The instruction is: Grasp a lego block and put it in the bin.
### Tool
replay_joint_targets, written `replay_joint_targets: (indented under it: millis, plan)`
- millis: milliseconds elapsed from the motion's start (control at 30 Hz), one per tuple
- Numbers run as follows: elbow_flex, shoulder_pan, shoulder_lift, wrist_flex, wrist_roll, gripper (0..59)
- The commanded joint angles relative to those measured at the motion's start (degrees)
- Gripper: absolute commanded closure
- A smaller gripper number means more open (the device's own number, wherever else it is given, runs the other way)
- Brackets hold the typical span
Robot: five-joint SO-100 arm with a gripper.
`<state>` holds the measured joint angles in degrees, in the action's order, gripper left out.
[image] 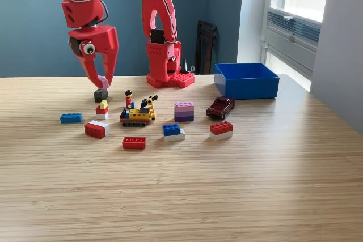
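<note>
- Red 3D-printed gripper (101, 77) is hanging above the light wooden tabletop (227, 185), jaws closing on a small pale pink plastic block (103, 81).
- Pink block is sitting lifted just above a small black block (100, 95), well to the exterior view's left of the shallow bright blue plastic bin (247, 80).
- Judgement: block is looking light, rigid, slick; pinching flat opposite sides is suiting best.

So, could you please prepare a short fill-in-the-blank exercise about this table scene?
1. The bin is coloured ____.
2. The jaws of the gripper hold a small ____ block.
3. Directly below that block a ____ block sits on the table.

Missing words: blue; pink; black
</note>
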<state>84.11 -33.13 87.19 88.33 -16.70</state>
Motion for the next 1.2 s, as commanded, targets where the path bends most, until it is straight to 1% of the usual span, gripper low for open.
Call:
replay_joint_targets:
  millis: [33, 300, 533, 667, 1000, 1200]
  plan:
    - [-0.53, 12.92, 11.16, 1.76, 1.05, 58.5]
    - [2.81, 37.00, 17.49, 2.55, 1.32, 58.5]
    - [8.88, 60.38, 18.37, 3.08, 1.58, 58.5]
    - [10.63, 72.95, 18.37, 3.08, 0.97, 58.5]
    - [7.29, 96.86, 17.67, 3.78, -1.14, 58.5]
    - [5.54, 104.68, 17.40, 3.43, -1.23, 58.5]
